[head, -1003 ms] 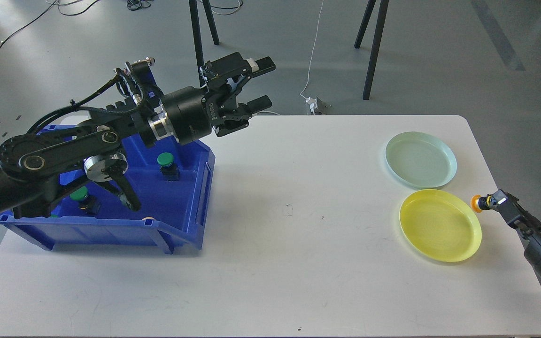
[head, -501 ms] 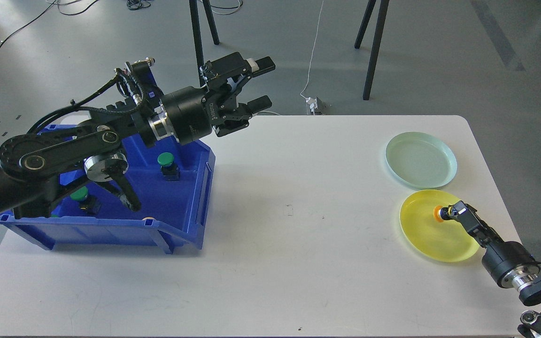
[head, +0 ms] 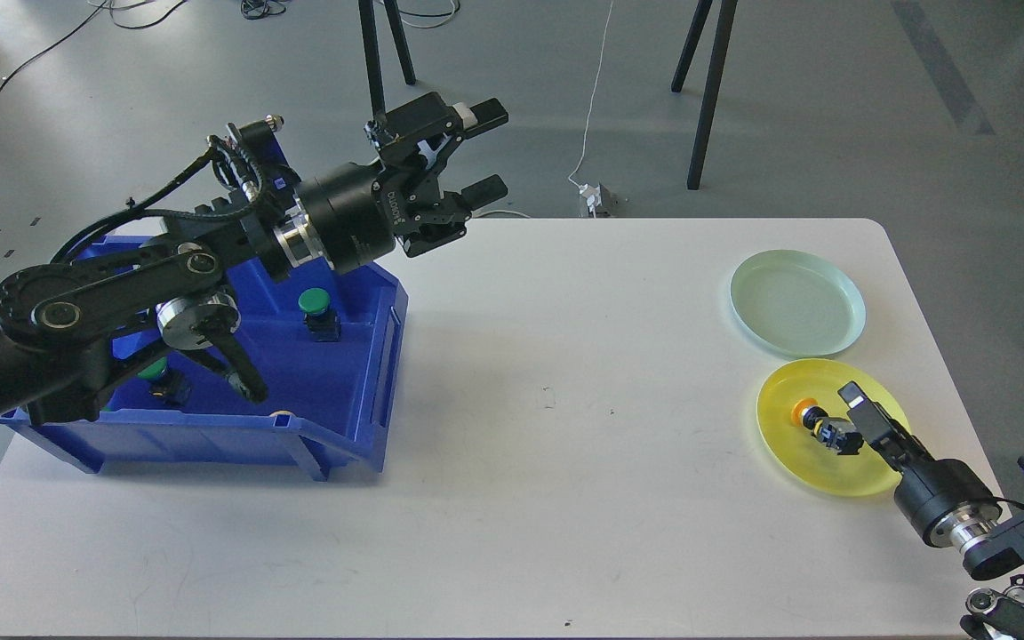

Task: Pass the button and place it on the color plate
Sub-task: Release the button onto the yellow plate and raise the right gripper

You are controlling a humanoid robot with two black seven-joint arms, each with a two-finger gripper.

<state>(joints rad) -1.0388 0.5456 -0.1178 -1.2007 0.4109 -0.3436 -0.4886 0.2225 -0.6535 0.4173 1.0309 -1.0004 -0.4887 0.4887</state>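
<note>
Black and compact, the right end effector (head: 843,418) came in from five o'clock over the white counter (head: 565,498), its fingers parted above the yellow plate (head: 792,462). The orange-capped button (head: 812,421) lay on its side in that plate, toward the plate's centre, just beside the lower finger; whether that finger touched it could not be told, and nothing gripped it. At twelve o'clock from the yellow plate, close by but apart, sat the pale green plate (head: 796,302). Across the counter at nine o'clock stood the blue bin (head: 361,391), holding a green-capped button (head: 316,311) near its back wall and another green one (head: 156,378) half hidden behind the arm. Farther back, at eleven o'clock, the left end effector (head: 468,156) hung above the bin's far corner, released, its two fingers spread wide and holding nothing.
</note>
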